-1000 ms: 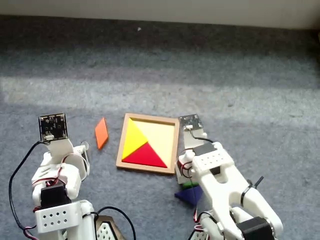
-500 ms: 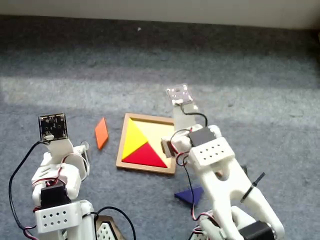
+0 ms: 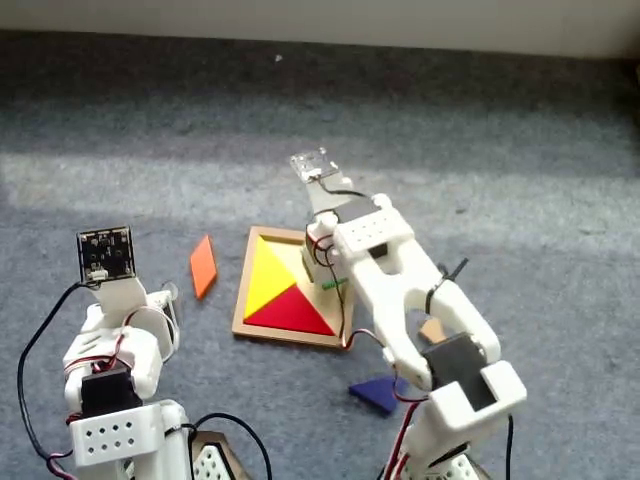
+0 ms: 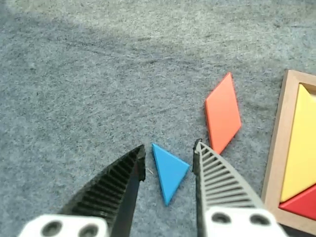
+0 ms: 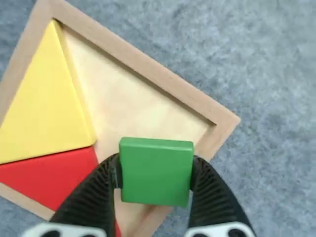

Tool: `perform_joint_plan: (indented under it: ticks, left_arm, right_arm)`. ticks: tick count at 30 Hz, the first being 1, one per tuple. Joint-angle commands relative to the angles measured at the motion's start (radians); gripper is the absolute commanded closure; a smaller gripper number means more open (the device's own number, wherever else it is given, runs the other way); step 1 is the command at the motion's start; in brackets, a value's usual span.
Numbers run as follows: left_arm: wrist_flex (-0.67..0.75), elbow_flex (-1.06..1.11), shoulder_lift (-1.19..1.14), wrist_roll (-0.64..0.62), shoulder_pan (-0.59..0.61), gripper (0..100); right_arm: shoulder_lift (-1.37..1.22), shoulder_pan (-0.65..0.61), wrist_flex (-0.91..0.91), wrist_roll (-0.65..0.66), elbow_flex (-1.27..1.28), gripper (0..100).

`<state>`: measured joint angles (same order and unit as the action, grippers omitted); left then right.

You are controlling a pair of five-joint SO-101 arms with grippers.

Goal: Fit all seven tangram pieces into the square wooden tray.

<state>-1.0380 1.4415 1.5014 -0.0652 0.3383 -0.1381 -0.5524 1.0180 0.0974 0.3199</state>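
The square wooden tray [image 3: 245,290] [image 5: 148,70] lies on the grey carpet and holds a yellow triangle [image 3: 266,276] [image 5: 44,116] and a red triangle [image 3: 292,310] [image 5: 49,180]. My right gripper [image 5: 155,170] is shut on a green square piece [image 5: 156,171] [image 3: 333,285] and hangs over the tray's bare right half. My left gripper [image 4: 168,158] stands open over a blue triangle [image 4: 168,171], which lies between its fingers. An orange parallelogram [image 3: 203,266] [image 4: 223,112] lies just left of the tray.
A dark blue triangle [image 3: 378,392] lies on the carpet below the tray's right corner. A small tan piece [image 3: 432,329] shows through a gap in the right arm. Open carpet stretches behind the tray up to the far wall.
The right arm has lifted the green square from beside the tray's lower right corner and swung it up and left over the tray. The left arm has kept still.
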Motion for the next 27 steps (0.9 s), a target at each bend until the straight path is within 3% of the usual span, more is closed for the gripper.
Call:
perform_joint_plan:
  ticks: [1,10,18,27]
  left_arm:
    - [-0.003,-0.01,0.013,0.008,0.018,83]
    - [-0.003,-0.01,0.013,0.009,0.018,83]
    - [-0.003,-0.01,0.013,0.009,0.018,83]
    - [-0.003,-0.01,0.013,0.009,0.018,83]
  right_arm:
    - [-0.018,-0.041,0.005,0.017,-0.076,99.3]
    - [-0.041,-0.061,0.005,0.077,-0.076,97.9]
    - [-0.039,-0.061,0.051,0.074,-0.074,77.9]
    - [-0.036,-0.077,0.074,0.072,-0.077,77.0]
